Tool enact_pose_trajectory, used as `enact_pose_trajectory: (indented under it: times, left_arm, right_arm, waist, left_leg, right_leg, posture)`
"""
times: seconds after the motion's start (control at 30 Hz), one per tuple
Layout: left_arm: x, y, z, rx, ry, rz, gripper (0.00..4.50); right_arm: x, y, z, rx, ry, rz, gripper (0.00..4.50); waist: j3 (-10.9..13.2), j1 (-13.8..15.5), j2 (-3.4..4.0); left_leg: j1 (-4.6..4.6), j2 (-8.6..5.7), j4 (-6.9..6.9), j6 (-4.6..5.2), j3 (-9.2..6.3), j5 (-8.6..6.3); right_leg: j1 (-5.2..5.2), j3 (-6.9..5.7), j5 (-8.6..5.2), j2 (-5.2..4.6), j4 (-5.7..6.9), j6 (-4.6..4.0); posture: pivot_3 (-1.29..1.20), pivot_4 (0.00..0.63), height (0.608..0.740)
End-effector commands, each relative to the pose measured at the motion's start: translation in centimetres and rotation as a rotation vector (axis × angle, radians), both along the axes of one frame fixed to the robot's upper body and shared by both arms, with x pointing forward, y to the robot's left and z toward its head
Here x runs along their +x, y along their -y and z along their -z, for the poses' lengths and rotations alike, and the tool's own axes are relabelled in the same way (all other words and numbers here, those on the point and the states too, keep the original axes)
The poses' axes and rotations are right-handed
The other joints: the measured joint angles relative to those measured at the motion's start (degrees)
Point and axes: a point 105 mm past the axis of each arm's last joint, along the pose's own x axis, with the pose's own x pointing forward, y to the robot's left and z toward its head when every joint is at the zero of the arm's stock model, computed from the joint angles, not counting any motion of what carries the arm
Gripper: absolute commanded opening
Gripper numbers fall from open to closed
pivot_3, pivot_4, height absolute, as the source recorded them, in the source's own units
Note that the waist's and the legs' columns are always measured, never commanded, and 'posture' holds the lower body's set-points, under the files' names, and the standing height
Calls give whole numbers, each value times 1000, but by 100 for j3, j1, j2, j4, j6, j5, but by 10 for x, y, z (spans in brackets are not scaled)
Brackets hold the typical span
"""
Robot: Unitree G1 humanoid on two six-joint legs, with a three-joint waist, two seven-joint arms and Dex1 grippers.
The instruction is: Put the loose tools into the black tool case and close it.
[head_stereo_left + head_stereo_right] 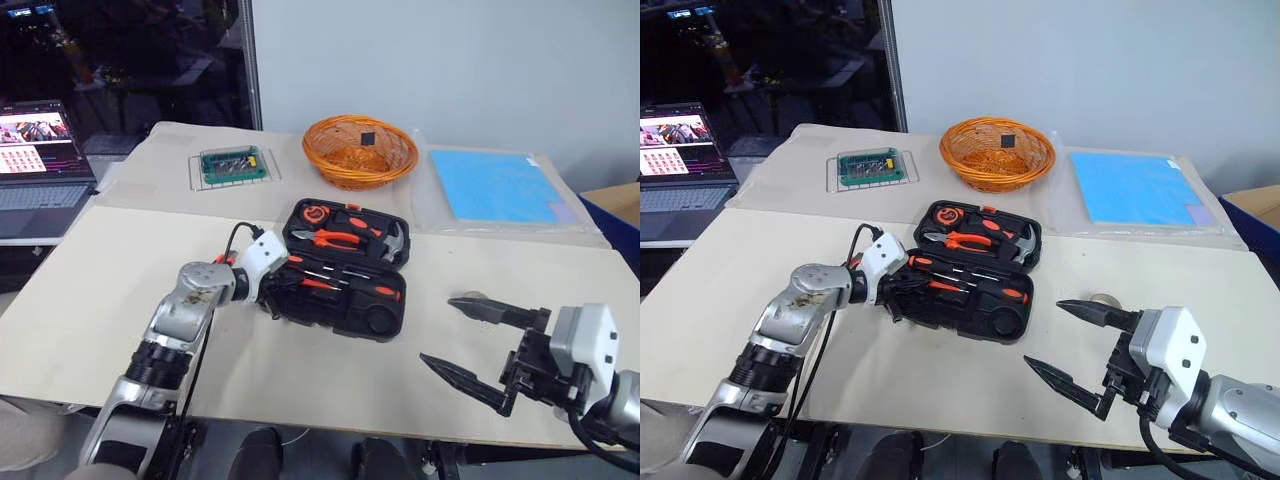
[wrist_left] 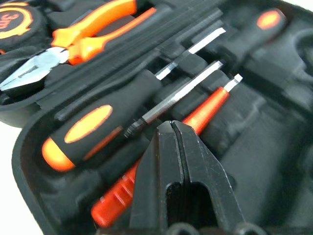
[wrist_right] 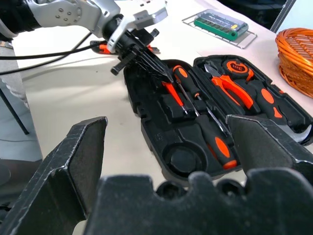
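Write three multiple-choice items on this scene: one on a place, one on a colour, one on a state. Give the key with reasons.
1. Where is the orange basket?
A. beyond the black tool case
B. between the case and the robot
C. on the laptop

2. What colour is the flat mat at the far right?
A. red
B. blue
C. yellow

3. How do the left gripper jaws stand?
A. wide open
B. shut
C. around the basket rim

Key: 1 A, the basket sits farther back; 2 B, the mat is blue; 3 B, the fingers press together over the open case.
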Motion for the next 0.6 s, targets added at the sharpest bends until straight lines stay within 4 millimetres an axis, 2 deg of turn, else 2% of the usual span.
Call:
enact_pose_trajectory:
  times: [0.03,0.13,0.27,0.43,0.6]
  left_arm:
    - [-3,-3,14,12,-66,-34,41]
    - [1,4,-4,-94,-19,-29,41]
    - [12,-8,-5,-81,16,-97,41]
    - [19,-7,-14,-197,-43,-145,41]
    - [24,-12,-16,-205,-74,-175,41]
  right_arm:
    - [-1,-1,-7,-15,38,-11,4500]
    - [-1,-1,-7,-13,39,-11,4500]
    - [0,-2,-6,-9,41,-11,4500]
    - [2,-2,-5,-7,42,-14,4500]
    - [2,-2,-5,-6,40,-13,4500]
  waist:
    - [-2,1,2]
    - [-4,1,6]
    - [-4,-1,5]
    - [-2,7,3]
    - [-2,6,3]
  left_leg:
    - [3,1,0,-1,-2,0]
    - [13,0,0,-28,0,-17]
    - [9,0,0,-21,2,-13]
    - [9,-1,-1,-21,2,-13]
    - [9,-2,-1,-27,1,-17]
  right_leg:
    - [1,-1,-2,0,0,4]
    - [1,0,-7,-1,-1,11]
    - [1,3,-7,-2,-1,11]
    - [0,3,-6,-1,-1,12]
    - [-2,2,-7,-1,-1,12]
  posture:
    - [0,150,740]
    - [0,150,740]
    - [0,150,740]
    - [0,150,740]
    - [0,150,740]
